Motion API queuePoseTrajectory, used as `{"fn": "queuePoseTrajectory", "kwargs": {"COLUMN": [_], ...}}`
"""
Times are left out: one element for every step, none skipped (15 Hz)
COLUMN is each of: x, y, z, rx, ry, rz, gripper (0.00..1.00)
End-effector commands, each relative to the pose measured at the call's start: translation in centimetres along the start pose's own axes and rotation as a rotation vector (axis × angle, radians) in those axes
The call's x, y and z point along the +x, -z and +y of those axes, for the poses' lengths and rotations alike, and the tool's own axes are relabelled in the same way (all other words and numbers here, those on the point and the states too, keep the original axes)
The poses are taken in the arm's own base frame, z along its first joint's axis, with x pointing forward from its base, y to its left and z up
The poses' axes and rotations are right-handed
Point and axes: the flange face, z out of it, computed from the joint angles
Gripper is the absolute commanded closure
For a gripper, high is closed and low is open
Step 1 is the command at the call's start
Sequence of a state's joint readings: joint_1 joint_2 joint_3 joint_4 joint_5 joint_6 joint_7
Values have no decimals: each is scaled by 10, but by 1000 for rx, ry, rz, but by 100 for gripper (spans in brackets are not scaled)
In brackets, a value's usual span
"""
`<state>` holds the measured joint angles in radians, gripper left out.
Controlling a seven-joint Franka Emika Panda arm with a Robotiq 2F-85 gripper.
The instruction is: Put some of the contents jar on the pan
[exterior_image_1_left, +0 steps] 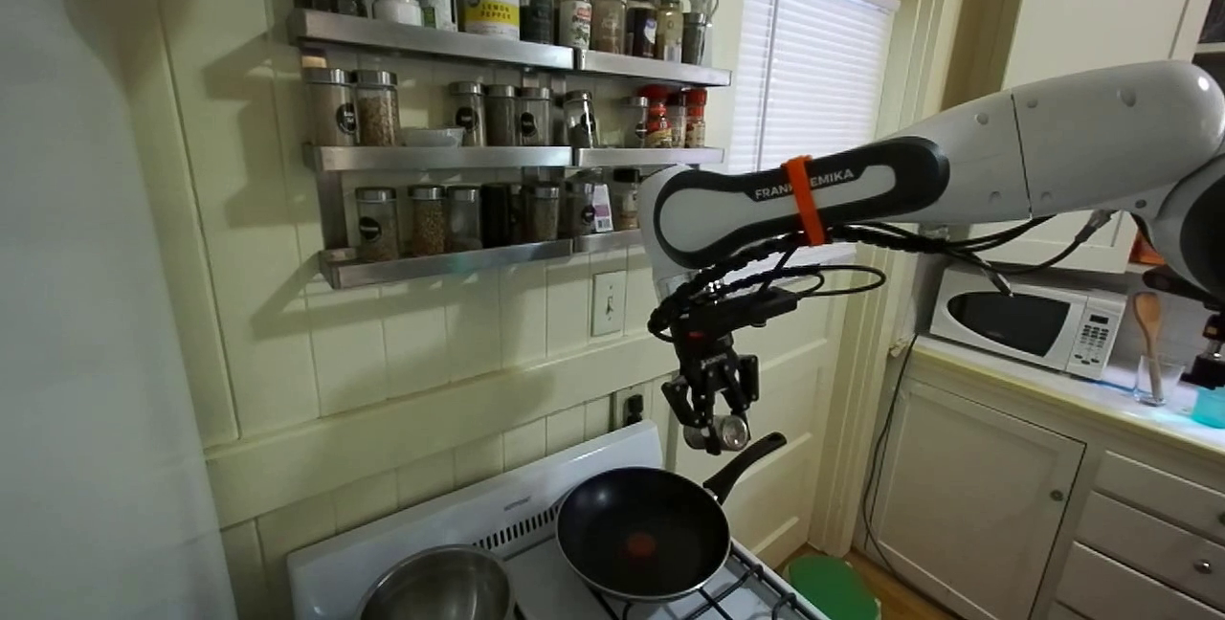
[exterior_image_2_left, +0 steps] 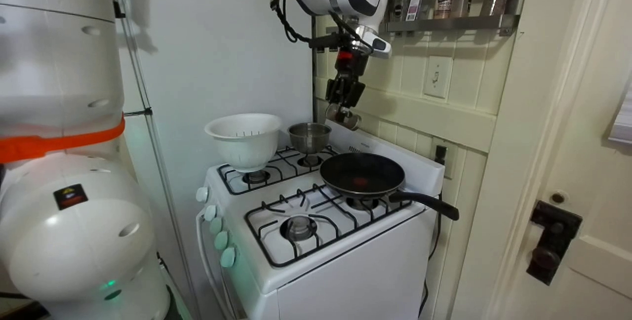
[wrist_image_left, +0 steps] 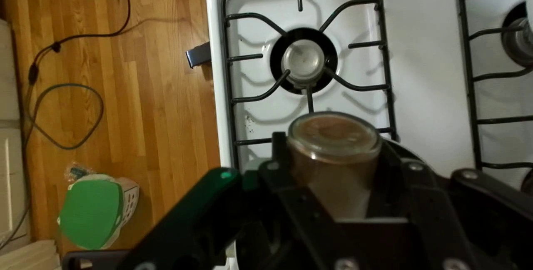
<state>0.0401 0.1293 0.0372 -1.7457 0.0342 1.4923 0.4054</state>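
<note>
Standing level, the white stove [exterior_image_2_left: 355, 260] carries the pan [exterior_image_2_left: 363, 169] on a back burner [exterior_image_2_left: 363, 204], placed, likely, to catch a pour. Above the pan, the gripper [exterior_image_1_left: 713, 429] is clamped around a glass jar [wrist_image_left: 335, 170], lying nearly on its side, probably so the brown contents [wrist_image_left: 333, 132] can tip out; whether its mouth is uncovered I cannot tell. Just behind the pan, the stove's back panel [exterior_image_2_left: 419, 169] rises, probably limiting travel. The steel pot [exterior_image_2_left: 309, 142] sits near the pan, not touching, and the pan's handle [exterior_image_2_left: 427, 203] juts past the stove's edge. In front of the pan, over the front burner [exterior_image_2_left: 298, 228], turning room seems greatest.
</note>
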Motion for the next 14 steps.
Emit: {"fn": "queuePoseTrajectory", "kwargs": {"x": [9, 8, 9, 13, 12, 15, 15, 13, 11, 2, -5, -17, -25, -36], "y": [-1, -2, -1, -4, -3, -2, 1, 9, 16, 28, 37, 48, 56, 64], "z": [-2, 1, 1, 3, 5, 4, 4, 3, 1, 0, -1, -1, 0, 3], "rx": [-79, -10, 1, -103, -21, -82, -74, -87, -89, -77, -80, -66, -58, -54], "ry": [13, -42, -46, 10, -45, -5, -2, 27, 46, 62, 81, 93, 105, 113], "rz": [97, -62, -69, 101, -55, 107, 121, 201, 245, 298, 346, 396, 446, 498], "gripper": [77, 77, 77, 77, 77, 77, 77, 77, 77, 77, 77, 77, 77, 77]}}
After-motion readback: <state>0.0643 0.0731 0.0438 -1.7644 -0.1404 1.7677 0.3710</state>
